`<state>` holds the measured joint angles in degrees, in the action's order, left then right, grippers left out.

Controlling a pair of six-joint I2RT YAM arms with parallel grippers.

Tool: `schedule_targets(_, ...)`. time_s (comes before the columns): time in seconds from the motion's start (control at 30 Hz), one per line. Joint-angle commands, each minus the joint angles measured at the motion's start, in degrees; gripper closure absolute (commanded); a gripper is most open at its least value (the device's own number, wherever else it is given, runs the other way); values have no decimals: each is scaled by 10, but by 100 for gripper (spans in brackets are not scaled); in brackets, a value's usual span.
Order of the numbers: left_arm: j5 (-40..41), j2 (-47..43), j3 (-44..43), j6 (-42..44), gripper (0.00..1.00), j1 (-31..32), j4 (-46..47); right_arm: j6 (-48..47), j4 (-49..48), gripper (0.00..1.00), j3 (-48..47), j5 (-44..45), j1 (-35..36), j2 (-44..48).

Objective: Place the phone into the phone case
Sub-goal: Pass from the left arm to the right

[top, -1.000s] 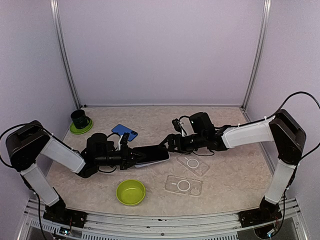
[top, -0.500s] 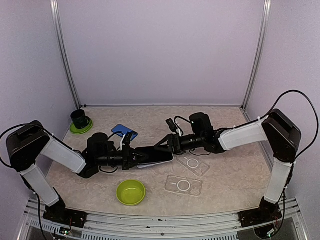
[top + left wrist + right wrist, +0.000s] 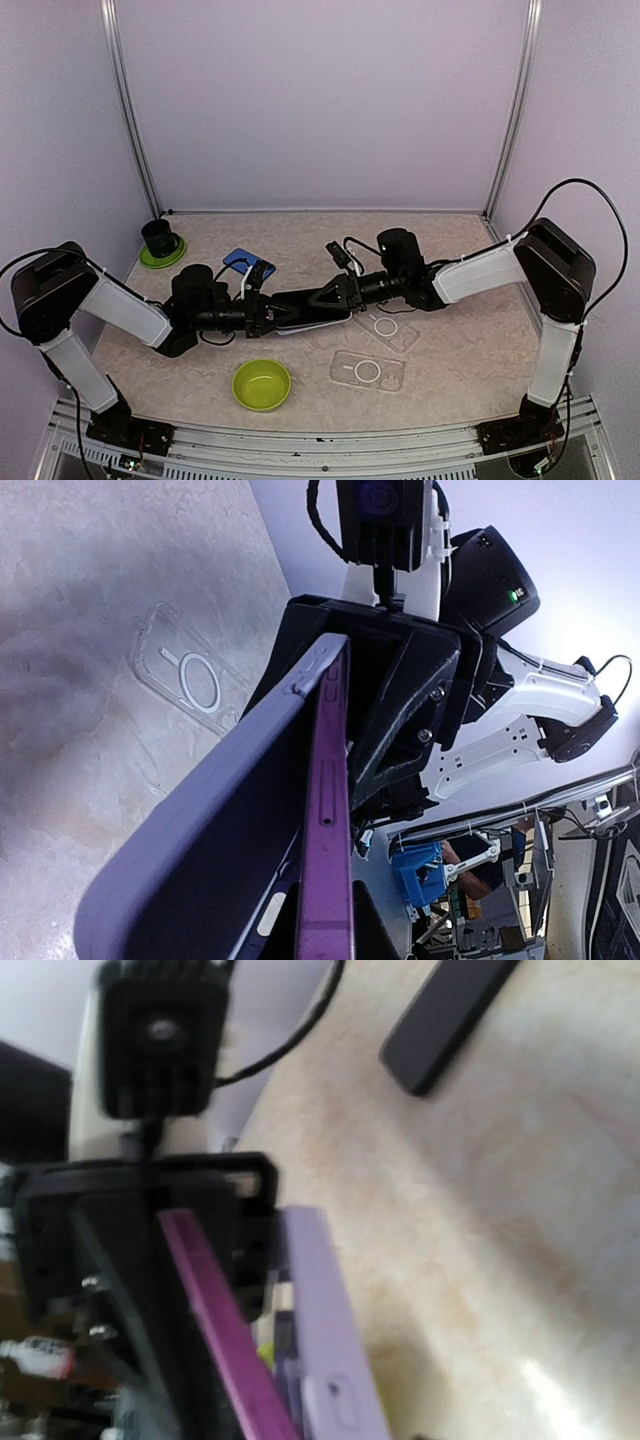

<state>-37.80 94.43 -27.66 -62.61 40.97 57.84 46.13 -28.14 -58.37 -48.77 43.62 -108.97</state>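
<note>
Left gripper (image 3: pixel 268 314): pinching the phone (image 3: pixel 328 810), held above the worktop (image 3: pixel 450 345).
Phone case (image 3: pixel 200 830): lavender, lying against phone (fit unclear to me).
Right gripper (image 3: pixel 325 297): jaws flank phone's far end; I cannot tell contact.

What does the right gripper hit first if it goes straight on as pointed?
The phone. The right gripper points left at its end, fingers either side of it; contact is unclear. Farther along that line is the left gripper, shut on the phone.

Left gripper (image 3: pixel 270 313) jaws shut, right gripper (image 3: pixel 325 296) jaws seemingly part-open
</note>
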Motion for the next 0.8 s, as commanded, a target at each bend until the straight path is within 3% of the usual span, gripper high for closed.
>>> schedule_targets(0.0, 6, -16, -16, 1, 100, 3, 37, 9, -60, 73, 2, -52, 15, -1)
schedule_targets(0.1, 5, -17, -15, -1, 100, 3, 37, 17, -73, 88, 2, -62, 16, -2)
schedule_targets(0.23, 4, -20, -14, -2, 100, 3, 35, 23, -86, 100, 4, -69, 16, 1)
schedule_targets(0.5, -4, -32, -7, -5, 92, -6, 30, 26, -92, 100, 8, -76, 15, 9)
schedule_targets(0.57, -3, -44, -4, -2, 86, -12, 21, 26, -93, 100, 9, -78, 15, 12)
schedule_targets(0.77, 9, -109, -6, 50, 76, -35, -78, 24, -96, 100, 14, -79, 15, 19)
